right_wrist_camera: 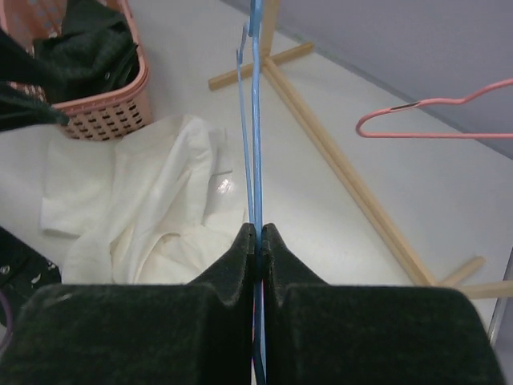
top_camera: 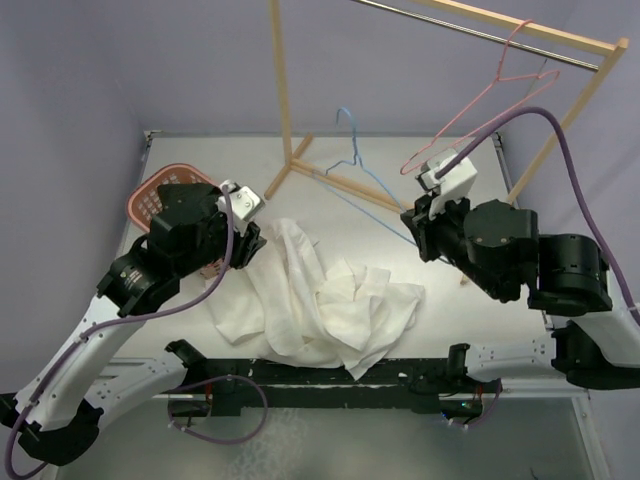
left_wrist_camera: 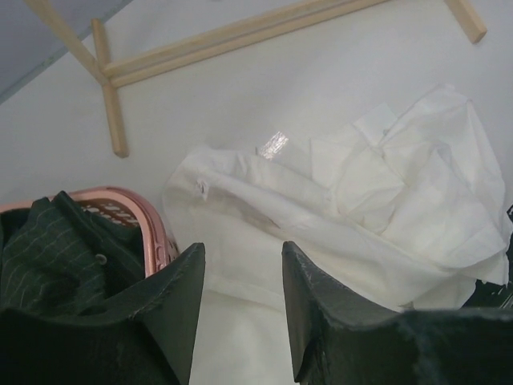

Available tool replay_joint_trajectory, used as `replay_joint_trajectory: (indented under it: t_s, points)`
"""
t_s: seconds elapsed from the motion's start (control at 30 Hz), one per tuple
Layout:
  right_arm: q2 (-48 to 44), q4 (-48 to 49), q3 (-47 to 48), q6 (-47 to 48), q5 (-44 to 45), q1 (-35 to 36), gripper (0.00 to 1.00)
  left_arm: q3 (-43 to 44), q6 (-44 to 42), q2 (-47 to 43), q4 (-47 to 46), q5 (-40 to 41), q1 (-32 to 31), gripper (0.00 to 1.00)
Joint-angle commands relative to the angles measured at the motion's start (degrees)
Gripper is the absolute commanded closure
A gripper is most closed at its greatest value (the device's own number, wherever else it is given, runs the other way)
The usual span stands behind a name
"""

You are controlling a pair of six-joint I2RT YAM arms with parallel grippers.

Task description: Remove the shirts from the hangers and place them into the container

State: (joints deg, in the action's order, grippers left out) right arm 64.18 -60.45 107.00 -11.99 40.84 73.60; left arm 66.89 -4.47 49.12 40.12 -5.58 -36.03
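"White shirt (top_camera: 320, 305), where is it?"
"Crumpled on the table (top_camera: 220, 155), just beside the pink basket (top_camera: 145, 200). The dark pinstriped shirt (left_wrist_camera: 56, 257) lies inside that basket."
"And the grippers?"
"Left gripper (left_wrist_camera: 242, 257) hangs spread and empty over the white shirt's edge. Right gripper (right_wrist_camera: 258, 233) is clamped on the blue hanger (right_wrist_camera: 255, 120)."

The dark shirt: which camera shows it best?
The left wrist view: the dark shirt lies close, pinstripes and a button plain, in the pink basket. The right wrist view shows it smaller, farther off. From above, the left arm hides it.
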Motion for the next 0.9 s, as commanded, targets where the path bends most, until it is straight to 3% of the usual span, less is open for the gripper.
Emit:
replay_joint_trajectory:
  t_s: [0.0,0.2,0.3,0.47,0.6,0.87]
  points:
    - [-3.2,13.6,-1.4,3.2,11.6,0.2,1.0,-4.4,2.7,-3.0,-2.6,4.1,0.2,0.54]
    - [-0.7,31.4,-3.1,15.3,20.4,0.0,1.0,-10.3,5.7,-8.8,-8.2,6.9,0.2,0.58]
    - [1.6,39.5,-2.4,19.4,20.4,-2.3,1.0,-12.8,6.9,-11.3,-10.2,8.5,0.2,0.58]
    - [8.6,33.1,5.4,11.6,8.6,-15.8,1.0,-16.6,8.1,-14.0,-11.8,9.6,0.2,0.58]
    - [12.9,33.9,6.9,8.7,2.1,-23.4,1.0,-17.0,8.8,-14.7,-11.2,9.4,0.2,0.59]
    - [14.7,40.3,4.9,6.6,-2.4,-28.2,1.0,-17.8,9.0,-15.8,-11.0,9.0,0.2,0.59]
